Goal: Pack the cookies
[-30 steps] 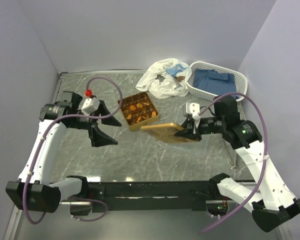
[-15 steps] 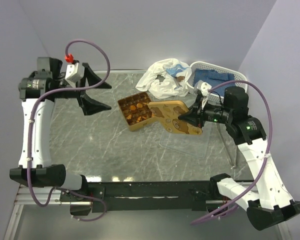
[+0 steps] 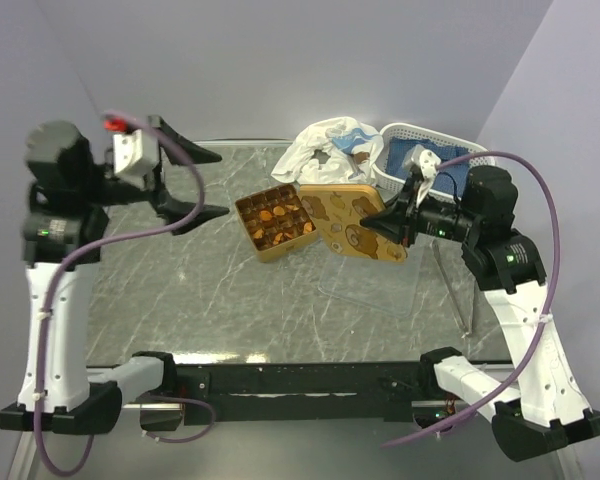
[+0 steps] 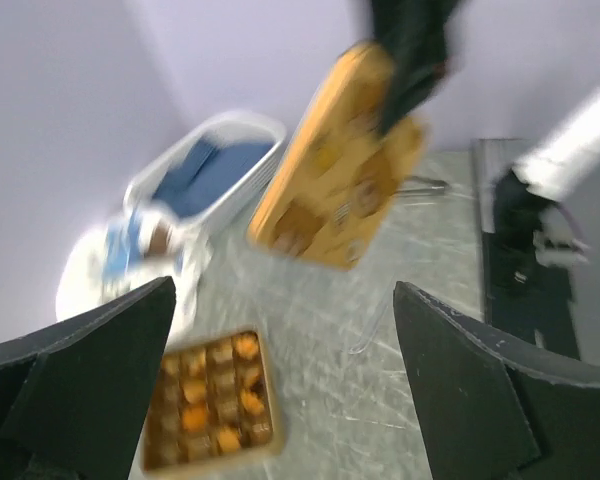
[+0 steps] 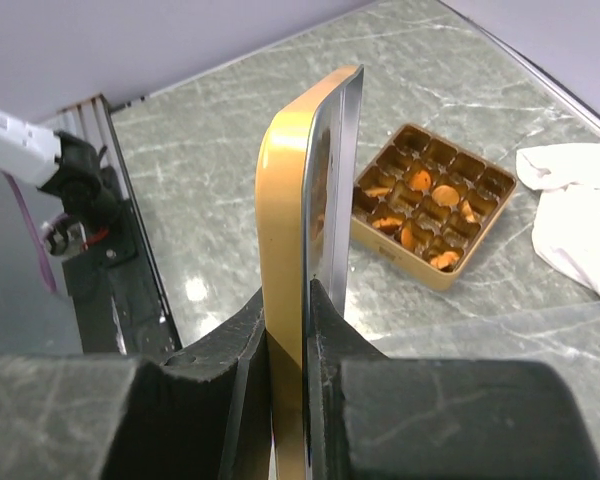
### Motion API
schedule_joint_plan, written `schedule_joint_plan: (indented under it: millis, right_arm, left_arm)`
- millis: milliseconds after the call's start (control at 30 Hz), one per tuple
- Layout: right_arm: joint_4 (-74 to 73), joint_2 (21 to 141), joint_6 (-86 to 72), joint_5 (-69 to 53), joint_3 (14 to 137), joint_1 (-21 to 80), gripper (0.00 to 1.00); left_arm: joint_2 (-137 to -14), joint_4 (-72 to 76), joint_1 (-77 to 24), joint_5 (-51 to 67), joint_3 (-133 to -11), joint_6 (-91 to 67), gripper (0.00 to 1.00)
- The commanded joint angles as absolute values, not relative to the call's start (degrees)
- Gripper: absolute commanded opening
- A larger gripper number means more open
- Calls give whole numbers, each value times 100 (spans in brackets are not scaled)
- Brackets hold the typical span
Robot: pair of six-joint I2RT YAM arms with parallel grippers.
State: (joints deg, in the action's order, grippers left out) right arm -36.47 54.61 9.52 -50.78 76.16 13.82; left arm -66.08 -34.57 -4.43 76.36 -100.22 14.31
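Right claw is pinched narrow on one edge of the gold lid, its fingers reaching in past the rim. The lid hangs in the air, tilted, its far corner just beside the open divided tin. The cookies sit inside the tin's compartments on the desk, and some cells look empty.

Risks:
- A grip from one side means the lid could swivel or slide out of the jaws when it is turned flat.
- A low corner could catch the tin's rim, shove the tin and tip cookies out of their cells.
- A skewed lid won't seat on the tin, and a cookie lying proud would jam it.

Left claw is spread wide and holds nothing. It is raised well off to the left, so nothing braces the tin against a push. The white bag and basket sit close behind the lid, so a swing back could snag them.
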Motion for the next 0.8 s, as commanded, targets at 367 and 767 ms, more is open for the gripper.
schedule_joint_plan:
  millis: [367, 767]
  right_arm:
    - [-2347, 7083, -588, -5722, 8727, 1459, 0]
    - [-1645, 9262, -2468, -6142, 10072, 1696, 0]
  left_arm:
    - [-5266, -1679, -431, 2444, -6761, -1828, 96]
    - [-4579, -951, -422, 1354, -4528, -1942, 96]
